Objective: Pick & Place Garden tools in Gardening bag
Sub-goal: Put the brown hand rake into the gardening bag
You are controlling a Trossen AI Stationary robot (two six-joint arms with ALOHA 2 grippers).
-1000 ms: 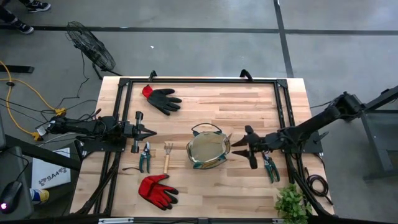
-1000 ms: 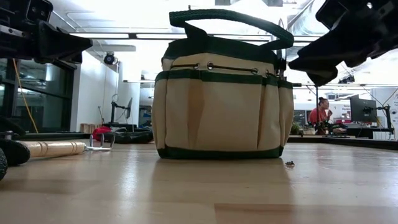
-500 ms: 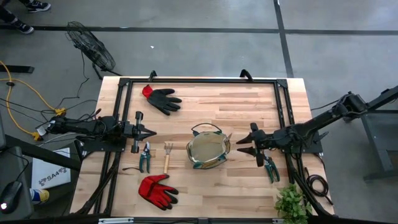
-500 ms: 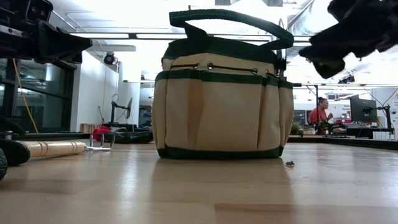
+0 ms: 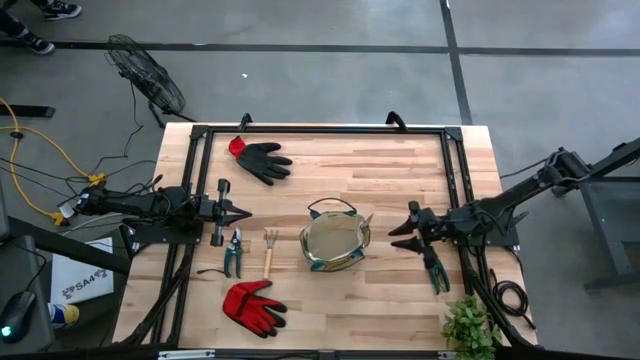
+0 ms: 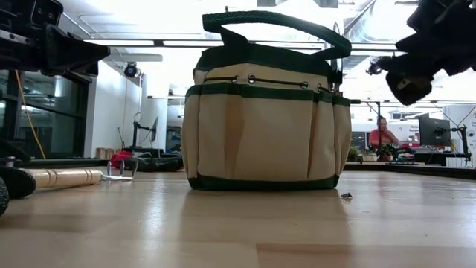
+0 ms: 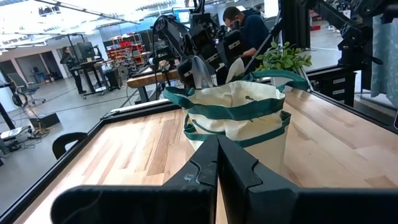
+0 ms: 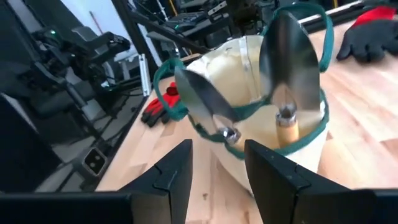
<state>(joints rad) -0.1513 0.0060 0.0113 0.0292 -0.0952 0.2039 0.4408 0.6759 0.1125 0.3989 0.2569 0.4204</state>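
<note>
Gardening bag (image 5: 334, 242) stands upright mid-table, two silver trowel blades (image 8: 287, 59) poking up out of it, handles down inside.

Right gripper (image 5: 403, 235) hovers just beside the bag's right side, fingers spread apart and empty, tips pointing at the bag. Nearest loose tool to it: green-handled pruner (image 5: 436, 270), lying flat just behind and below the fingertips on the near-edge side, long axis roughly toward the table's near edge, tilted slightly outward. My read: that is the right arm's pick. It needs to back off from the bag, swing toward the near edge and turn the wrist so the fingers straddle the handles across that axis.

Left gripper (image 5: 240, 213) waits on the bag's left, fingers pressed together, holding nothing. Just beside its tips on the near side: second pruner (image 5: 232, 251) and wooden-handled fork (image 5: 269, 250), both lying lengthwise toward the near edge. Red glove (image 5: 254, 305) farther that way; black-and-red glove (image 5: 260, 158) well off toward the far edge. All four are closer to the left arm.

Potted plant (image 5: 470, 326) sits at the near right corner, near the right pruner; mind clearance.
</note>
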